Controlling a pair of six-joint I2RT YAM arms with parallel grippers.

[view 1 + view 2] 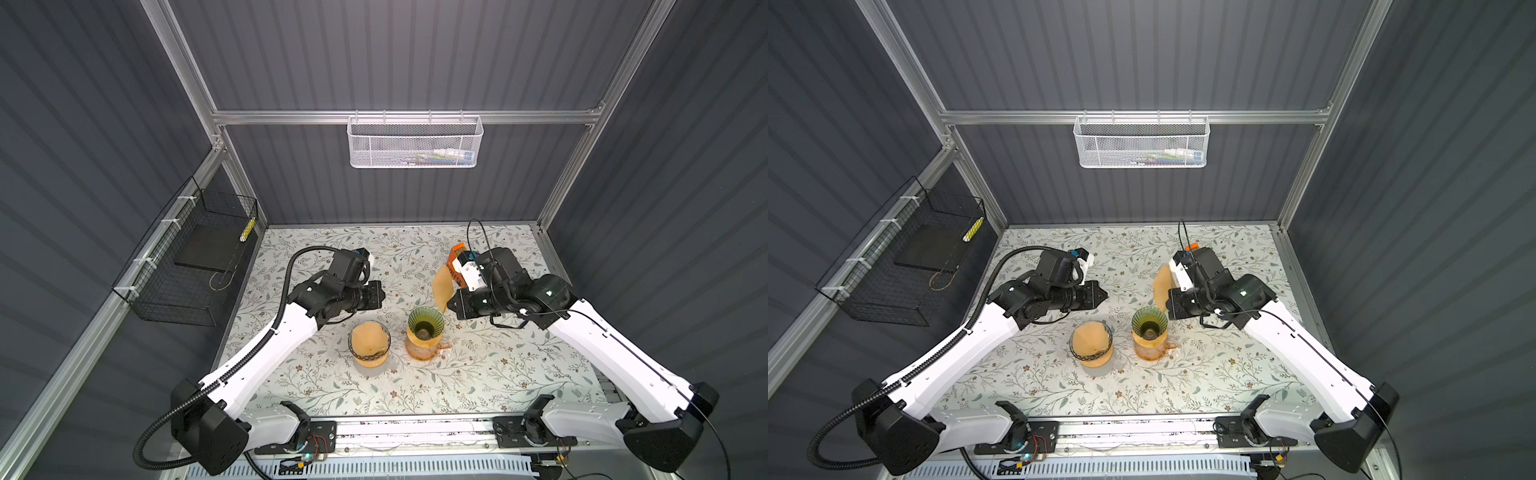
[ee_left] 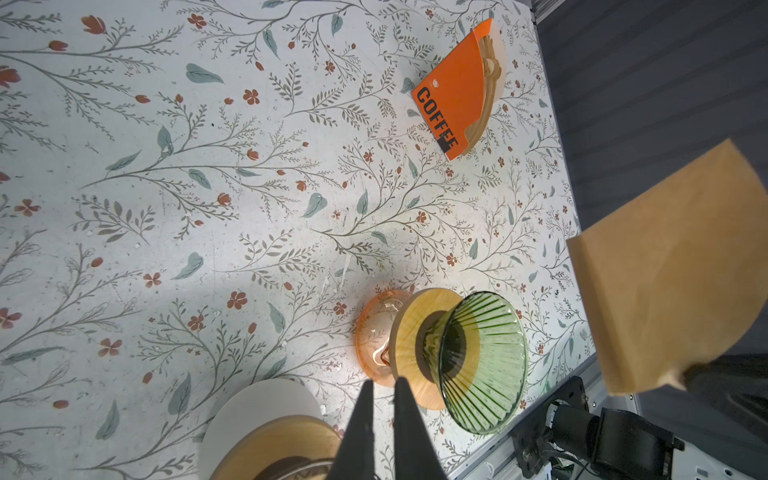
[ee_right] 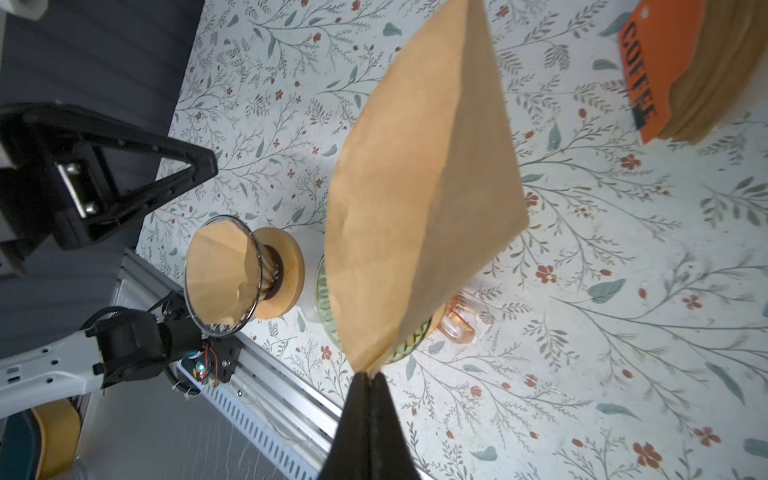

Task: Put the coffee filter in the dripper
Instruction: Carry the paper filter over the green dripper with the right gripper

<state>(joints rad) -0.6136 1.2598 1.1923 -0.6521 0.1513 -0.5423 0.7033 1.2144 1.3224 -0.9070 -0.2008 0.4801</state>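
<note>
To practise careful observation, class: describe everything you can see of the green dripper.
The green dripper is a see-through ribbed cone, glass by its look, wide mouth up, narrowing to a dark neck in a round wooden collar. It stands upright on an amber glass jug on the flowered table, beside a clear dripper already lined with paper. Its cone is empty. Nothing grips it; the brown filter pinched in the right gripper hangs apart from it.

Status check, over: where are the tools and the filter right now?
Right tool shut on coffee filter, aloft beside green dripper. Left tool shut, empty. Green dripper unfilled, nothing blocking it.
</note>
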